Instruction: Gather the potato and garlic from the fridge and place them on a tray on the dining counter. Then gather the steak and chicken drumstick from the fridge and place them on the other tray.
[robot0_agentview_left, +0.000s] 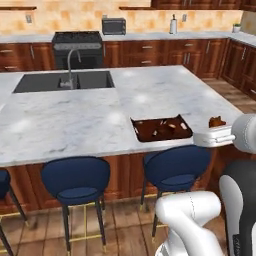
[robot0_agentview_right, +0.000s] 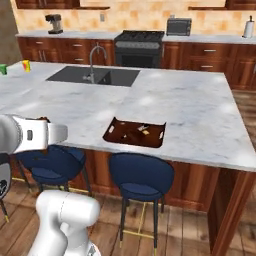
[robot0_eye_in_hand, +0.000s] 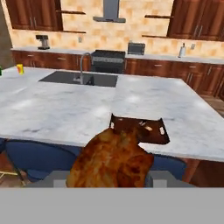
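1. Gripper (robot0_eye_in_hand: 111, 183): closed on the chicken drumstick (robot0_eye_in_hand: 111, 159), a golden-brown piece held between the jaws at the near edge of the counter (robot0_eye_in_hand: 57, 111).
2. Chicken drumstick, left base view: a brown tip above the white hand, right of the tray (robot0_agentview_left: 161, 129).
3. Tray: dark brown, flat on the marble counter near its front edge, carrying small pieces too small to identify.
4. Blue stools (robot0_agentview_left: 76, 181): stand below the counter edge.
5. Sink (robot0_agentview_left: 64, 81): set into the far side of the counter.

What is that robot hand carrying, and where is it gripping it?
The gripper holds a browned chicken drumstick, clamped at its lower end between the fingers. Its exact contact spots are hidden by the meat.
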